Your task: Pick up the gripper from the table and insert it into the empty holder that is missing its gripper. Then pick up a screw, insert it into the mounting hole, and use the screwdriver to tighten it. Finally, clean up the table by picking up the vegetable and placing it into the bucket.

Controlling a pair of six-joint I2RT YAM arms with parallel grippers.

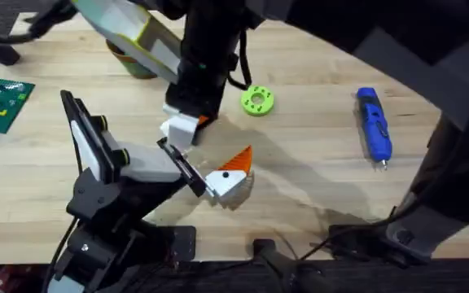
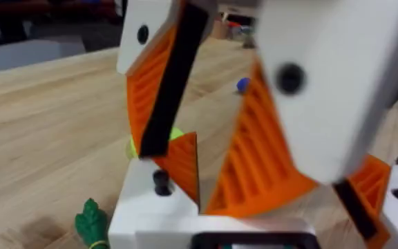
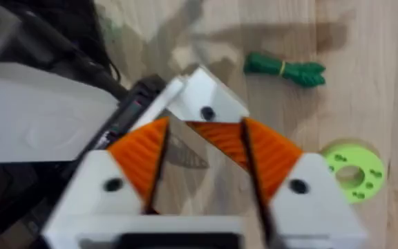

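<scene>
My right gripper [image 1: 187,122] reaches down from the far side, open around the orange fin of the gripper [image 1: 181,132], a small white block [image 2: 150,207] with a dark hole. The block sits against the empty end of the holder's [image 1: 141,163] slim rail; I cannot tell if it is seated. The holder is my left arm at the lower left. Its gripper [image 1: 202,159] is open, with one orange-and-white wedge finger [image 1: 226,179] on the rail's other end. The blue screwdriver [image 1: 374,126] lies far right. The green vegetable [image 3: 285,68] lies under the right arm. The olive bucket [image 1: 137,69] is half hidden. The screw is out of view.
A lime-green ring [image 1: 256,100] lies just right of the right arm. A green circuit board [image 1: 2,102] sits at the left edge. A pale blurred arm part [image 1: 129,32] hangs over the back left. Bare wood stretches between the ring and the screwdriver.
</scene>
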